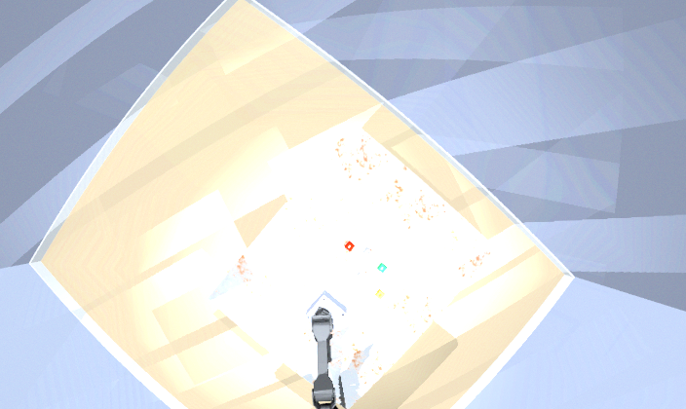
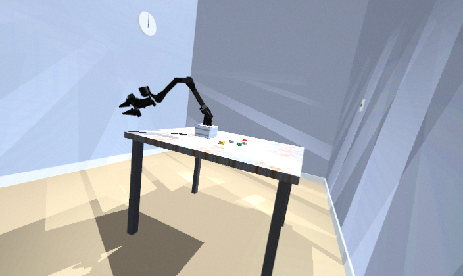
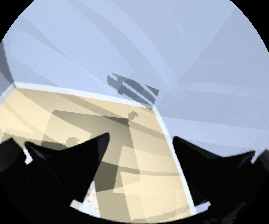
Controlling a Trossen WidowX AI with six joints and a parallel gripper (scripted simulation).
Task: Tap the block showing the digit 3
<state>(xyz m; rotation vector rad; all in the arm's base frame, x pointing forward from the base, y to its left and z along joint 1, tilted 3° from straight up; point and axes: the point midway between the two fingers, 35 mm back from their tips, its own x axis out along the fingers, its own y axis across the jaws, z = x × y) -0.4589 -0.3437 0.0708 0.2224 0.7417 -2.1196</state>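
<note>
My gripper is open and empty, raised past the table's edge, far from the blocks. It is out of frame in the top view. A red block, a green block and a yellow block rest on the table. A pale block lies between the yellow and red ones in the exterior view. Another pale shape is just in front of the red block. Pale blocks are nearly washed out from above. The digits are too small to read. The wrist view shows no block.
The arm's white base box stands on the marbled table, left of the blocks in the exterior view. The arm arches away from them. Dark, thin strips lie along the table near its left corner.
</note>
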